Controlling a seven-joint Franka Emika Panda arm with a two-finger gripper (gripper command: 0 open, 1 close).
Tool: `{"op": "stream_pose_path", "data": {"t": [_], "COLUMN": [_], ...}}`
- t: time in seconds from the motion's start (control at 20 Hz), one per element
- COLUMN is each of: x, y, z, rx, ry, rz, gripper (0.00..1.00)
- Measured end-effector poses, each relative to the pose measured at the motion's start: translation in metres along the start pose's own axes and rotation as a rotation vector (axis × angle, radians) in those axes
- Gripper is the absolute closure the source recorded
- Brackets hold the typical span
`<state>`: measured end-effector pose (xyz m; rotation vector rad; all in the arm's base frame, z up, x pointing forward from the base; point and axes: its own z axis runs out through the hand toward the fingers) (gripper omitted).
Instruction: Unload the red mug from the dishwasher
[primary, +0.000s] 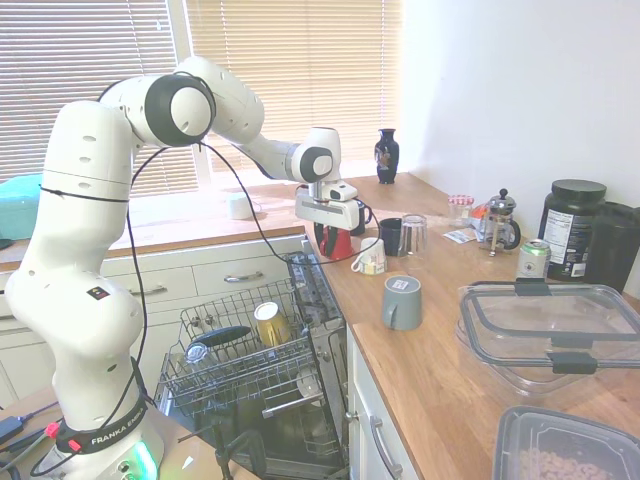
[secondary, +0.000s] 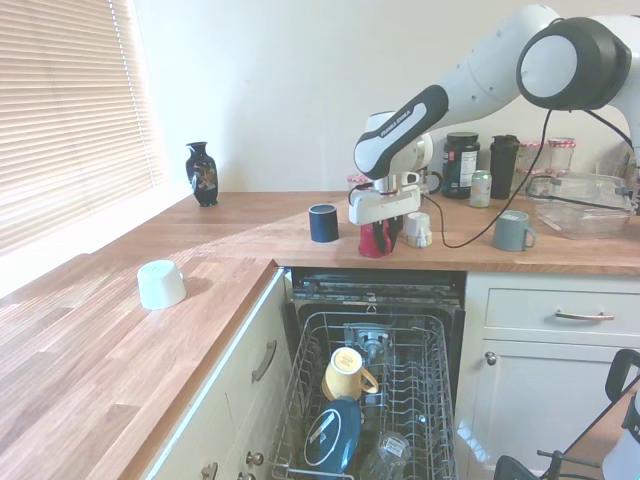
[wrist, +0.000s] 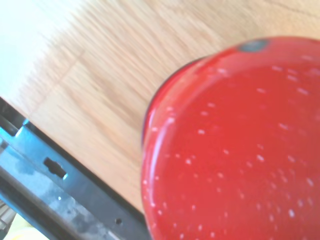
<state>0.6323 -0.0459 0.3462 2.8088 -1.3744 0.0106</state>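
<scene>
Now the red mug (primary: 337, 243) sits on the wooden surface (primary: 440, 360)!
Hand (primary: 333, 232) is right over it, just past the dishwasher (primary: 265, 375); grip state I cannot tell.

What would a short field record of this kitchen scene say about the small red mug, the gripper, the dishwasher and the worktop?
mug: small glossy red ceramic mug, on the wooden worktop, out of the rack
gripper: white two-finger gripper, at the mug; open or shut unclear
dishwasher: dishwasher open, grey wire rack pulled out
left in rack: yellow ceramic mug
</scene>
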Motion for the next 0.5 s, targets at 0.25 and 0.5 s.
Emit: {"op": "stream_pose_path", "data": {"t": [0.25,0.5], "x": [-0.032,-0.066], "y": [0.034,0.075], "z": [-0.016,-0.041], "rx": [0.042,0.077], "ry": [0.028,0.041], "rz": [-0.003,-0.001], "gripper": [0.0,0.0]}}
